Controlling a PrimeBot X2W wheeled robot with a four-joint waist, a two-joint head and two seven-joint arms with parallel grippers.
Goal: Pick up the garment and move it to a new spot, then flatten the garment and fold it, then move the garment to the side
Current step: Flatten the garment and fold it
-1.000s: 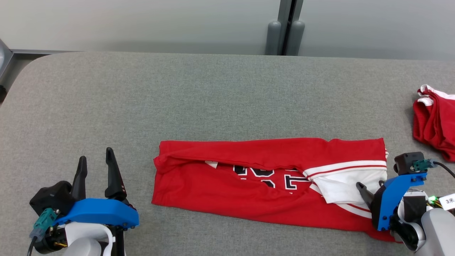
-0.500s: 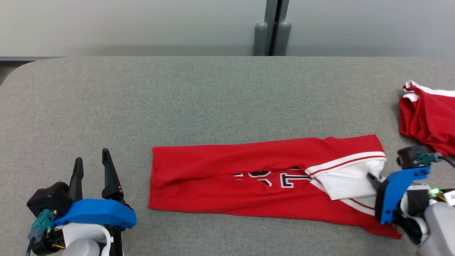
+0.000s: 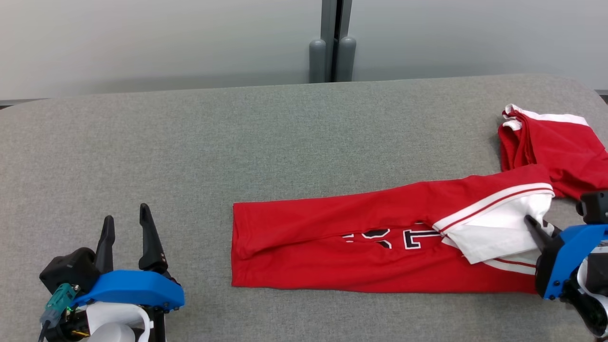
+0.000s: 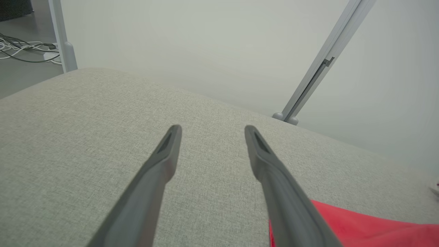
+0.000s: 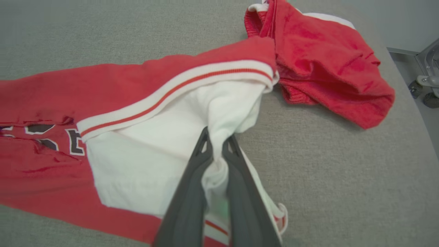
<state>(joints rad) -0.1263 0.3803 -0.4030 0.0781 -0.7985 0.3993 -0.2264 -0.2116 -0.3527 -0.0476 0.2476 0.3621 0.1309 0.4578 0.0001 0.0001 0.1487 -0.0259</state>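
Note:
The garment (image 3: 332,223) is a red jersey with dark lettering, folded into a long strip across the grey table (image 3: 237,133). White lining (image 3: 494,232) shows at its right end. My right gripper (image 3: 529,222) is shut on that white fabric, which bunches between its fingers in the right wrist view (image 5: 217,137), where the garment (image 5: 137,89) stretches off to the left. My left gripper (image 3: 126,213) rests open at the lower left, well apart from the cloth. Its fingers (image 4: 212,128) hold nothing, and a red corner of the garment (image 4: 360,226) lies to their right.
A second red garment (image 3: 555,142) with white trim lies crumpled at the table's right end (image 5: 319,61), touching the strip's upper right corner. The table's rounded right edge (image 5: 404,113) is just past it. A grey post (image 3: 332,47) stands behind the table.
My right gripper has shut on the white fabric and dragged the garment rightward until it meets the second garment. The camera has turned right. The left gripper has stayed put.

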